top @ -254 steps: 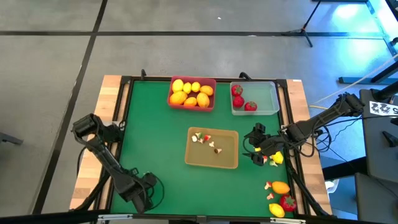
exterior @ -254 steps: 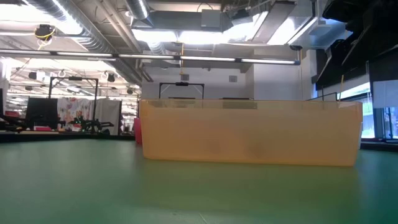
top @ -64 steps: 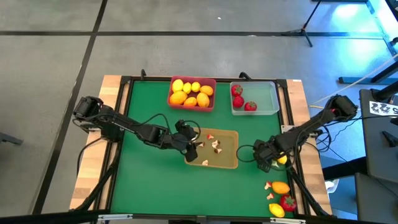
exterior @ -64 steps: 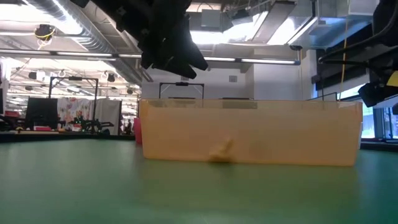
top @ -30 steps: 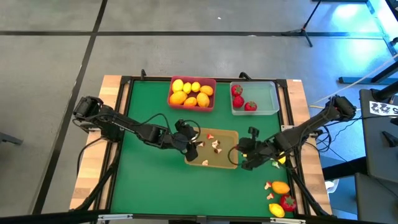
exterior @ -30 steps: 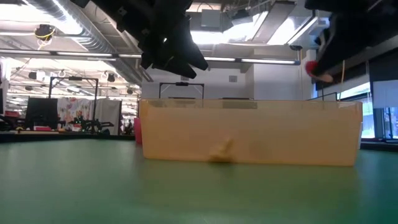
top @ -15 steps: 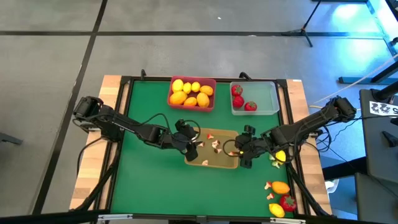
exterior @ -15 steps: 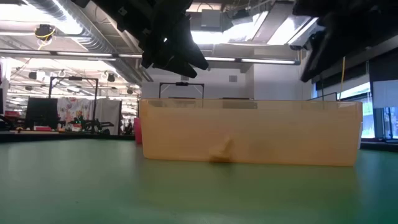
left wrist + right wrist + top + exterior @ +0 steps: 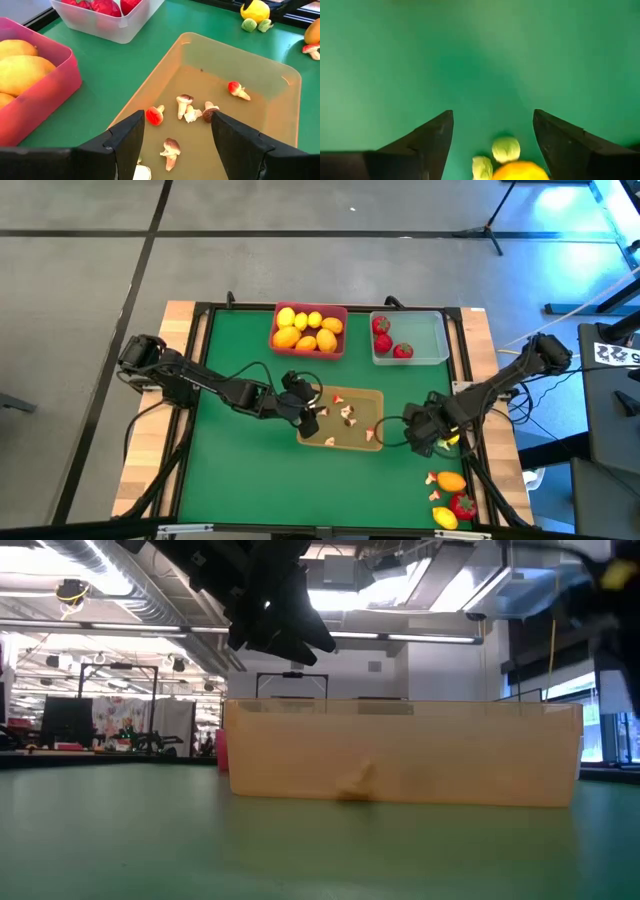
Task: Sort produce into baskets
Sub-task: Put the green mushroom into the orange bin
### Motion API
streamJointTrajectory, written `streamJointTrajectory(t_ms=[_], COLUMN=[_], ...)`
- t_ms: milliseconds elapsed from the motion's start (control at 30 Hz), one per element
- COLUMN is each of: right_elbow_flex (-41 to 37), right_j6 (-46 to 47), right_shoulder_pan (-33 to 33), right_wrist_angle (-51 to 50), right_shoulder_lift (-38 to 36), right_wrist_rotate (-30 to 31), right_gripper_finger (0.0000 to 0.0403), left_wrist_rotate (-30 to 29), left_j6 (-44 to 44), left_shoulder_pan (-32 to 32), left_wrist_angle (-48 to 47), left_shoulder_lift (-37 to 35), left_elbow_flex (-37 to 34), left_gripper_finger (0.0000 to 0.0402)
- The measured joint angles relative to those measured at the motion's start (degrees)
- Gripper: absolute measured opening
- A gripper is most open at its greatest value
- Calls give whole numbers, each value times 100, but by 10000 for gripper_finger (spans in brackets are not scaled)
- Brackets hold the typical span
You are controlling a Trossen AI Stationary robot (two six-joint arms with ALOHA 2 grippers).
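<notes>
Left gripper [image 9: 310, 412] poised over the left end of the tan-yellow basket [image 9: 341, 442], fingers [image 9: 127, 137] spread with nothing between them; seen past those fingers in the left wrist view, small mushroom pieces [image 9: 187, 106] lying on the floor of the tan-yellow basket [image 9: 260, 67], some capped red, some brown.

Right gripper [image 9: 422, 434] over bare green table [image 9: 240, 470], just beside the right end of the tan-yellow basket; fingers [image 9: 432, 140] apart and empty; beyond them in the right wrist view, 2 small pale green pieces [image 9: 505, 149] on the mat, touching or nearly touching an orange-yellow fruit [image 9: 520, 171] cut off by the picture's edge.

Pink-red basket [image 9: 310, 309] at the far edge of the table, filled with yellow and orange lemons [image 9: 309, 329]; clear basket [image 9: 430, 358] just beside it on the right, with 3 red fruits [image 9: 383, 338] gathered toward its left end.

Loose produce near the table's front right corner: an orange lemon [image 9: 451, 481], a yellow lemon [image 9: 443, 519], a red fruit with a green top [image 9: 463, 505], and 2 small mushroom bits [image 9: 433, 479]; another yellow piece [image 9: 452, 438] partly hidden beside the right gripper.

Low view: long wall of the tan-yellow basket [image 9: 400, 755] across the middle, dark mass of the left arm [image 9: 265, 600] above its left end, right arm blurred at the right edge.
</notes>
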Motion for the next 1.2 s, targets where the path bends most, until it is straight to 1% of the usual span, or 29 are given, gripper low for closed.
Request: streamJointTrajectory(t_ms=[100, 167, 367, 567, 633, 733, 833, 900, 1000, 1100, 1200], right_elbow_flex=[-412, -682, -1256, -1630, -1671, -1671, -1671, -1671, -1631, -1424, -1045], right_j6=[341, 420, 438, 419, 415, 360, 285, 45, -140, -354, -576], right_shoulder_pan=[81, 81, 77, 77, 77, 77, 77, 75, 77, 77, 77], right_wrist_angle=[4, 6, 337, 633, 644, 660, 692, 775, 848, 871, 841], right_shoulder_lift=[1, 1, 1, 1, 1, 1, 1, 1, 1, 1, 3], right_wrist_rotate=[-174, -395, -785, -916, -936, -940, -1031, -1129, -1079, -862, -560], right_gripper_finger=[262, 255, 229, 199, 185, 153, 110, 80, 39, 18, 18], left_wrist_rotate=[0, 0, 0, 0, 0, 0, 0, 0, 0, 0, 0], left_j6=[0, 0, 4, -2, -4, -52, -85, -85, -102, -103, -103], left_shoulder_pan=[38, 70, 113, 113, 113, 111, 113, 111, 112, 111, 111], left_wrist_angle=[4, 6, 4, -1, -3, -5, -5, -5, -7, -7, -7], left_shoulder_lift=[0, 0, 0, 0, 0, 0, 0, 0, 0, 0, 0], left_elbow_flex=[0, 2, 0, 0, 0, 1, 0, 0, 0, 0, 0], left_gripper_finger=[225, 225, 225, 225, 225, 225, 225, 225, 225, 225, 225])
